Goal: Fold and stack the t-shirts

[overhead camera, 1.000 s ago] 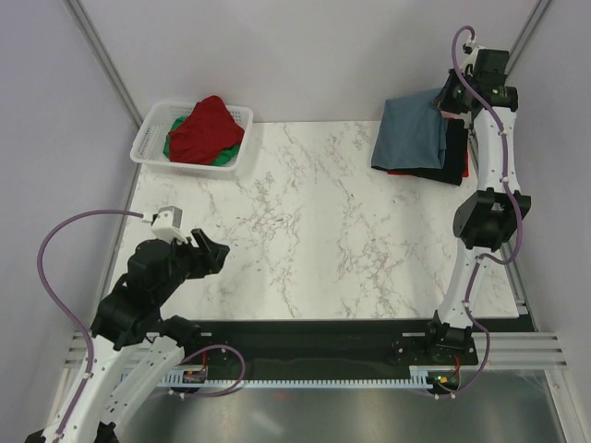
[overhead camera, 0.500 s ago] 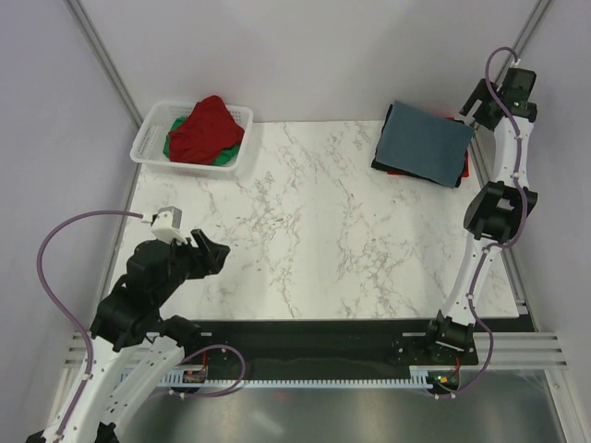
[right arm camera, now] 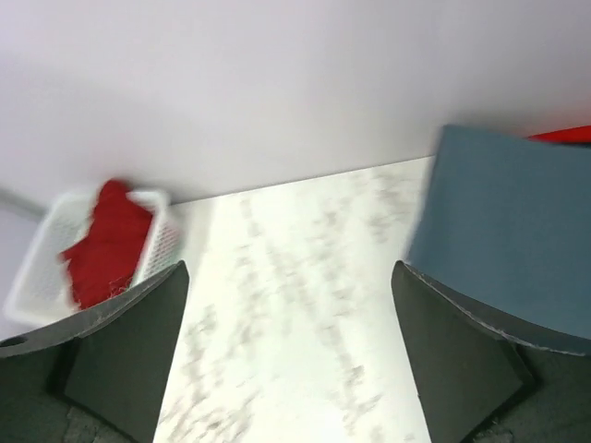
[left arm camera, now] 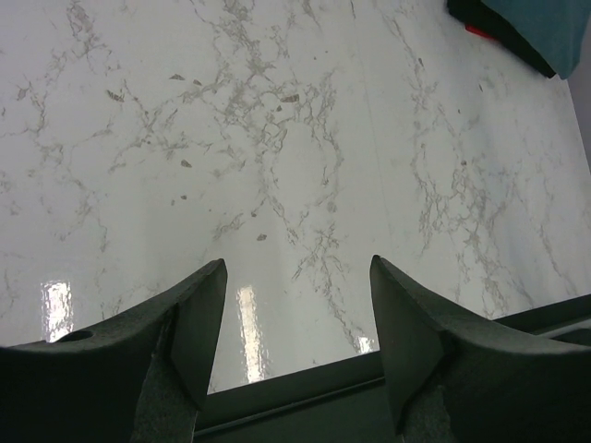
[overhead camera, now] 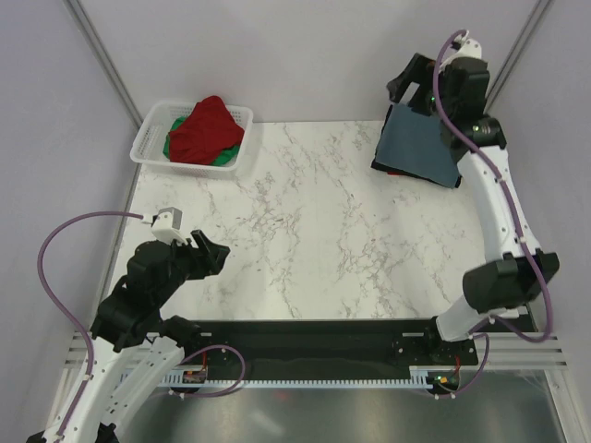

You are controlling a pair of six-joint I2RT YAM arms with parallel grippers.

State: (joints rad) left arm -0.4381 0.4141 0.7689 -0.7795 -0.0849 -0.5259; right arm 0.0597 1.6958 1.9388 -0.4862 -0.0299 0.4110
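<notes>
The red t-shirt (overhead camera: 205, 129), heaped in the basket (overhead camera: 150, 138), is found well beyond the left claw (overhead camera: 211, 249), nearer it than the right claw (right arm camera: 288, 269); both are spread apart, empty.

White marble-veined table (overhead camera: 314, 240), white lattice basket (overhead camera: 148, 138) at its far-left corner — plain pale walls (overhead camera: 295, 46) behind

From the top view: basket (overhead camera: 148, 140) sits at the upper left corner of the table (overhead camera: 314, 231), with loose shirts (overhead camera: 205, 129) piled in it. The folded stack (overhead camera: 420, 148) is at the upper right. Left gripper (overhead camera: 211, 249) hangs over the lower left, right gripper (overhead camera: 406, 92) high above the stack.
</notes>
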